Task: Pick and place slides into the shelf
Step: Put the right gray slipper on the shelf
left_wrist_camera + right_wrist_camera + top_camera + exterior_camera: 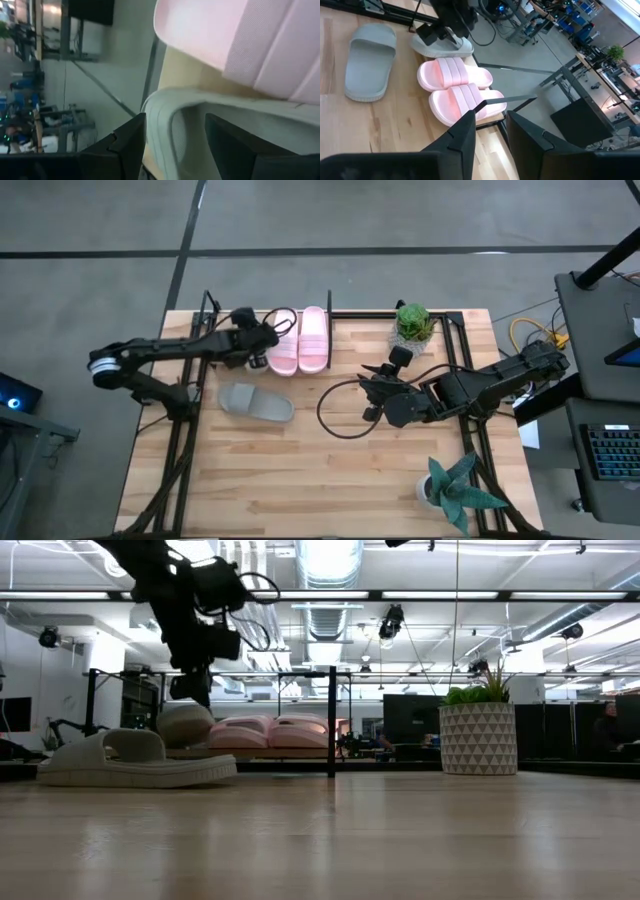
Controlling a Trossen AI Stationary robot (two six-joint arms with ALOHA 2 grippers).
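Observation:
Two pale pink slides (300,342) lie side by side on the shelf (290,752) at the table's far edge. A grey-green slide (442,46) sits just left of them, under my left gripper (260,346), which is part open around its edge. A second grey-green slide (256,402) lies sole-down on the tabletop, nearer than the shelf. My right gripper (375,392) hangs above the table's middle right, open, with nothing between its fingers. My left gripper has the grey-green slide's raised pale edge (157,125) between its two fingers, one finger (127,142) outside it and the other (235,145) on the inner side. The fingers slant down from the table's left. The slide is down at the shelf board, close beside a pink slide.
A potted plant (413,325) stands at the shelf's right end, and a second plant (455,490) stands near the table's front right corner. A black cable loop (340,412) hangs above the wood by my right arm. Thin black uprights (331,720) frame the shelf.

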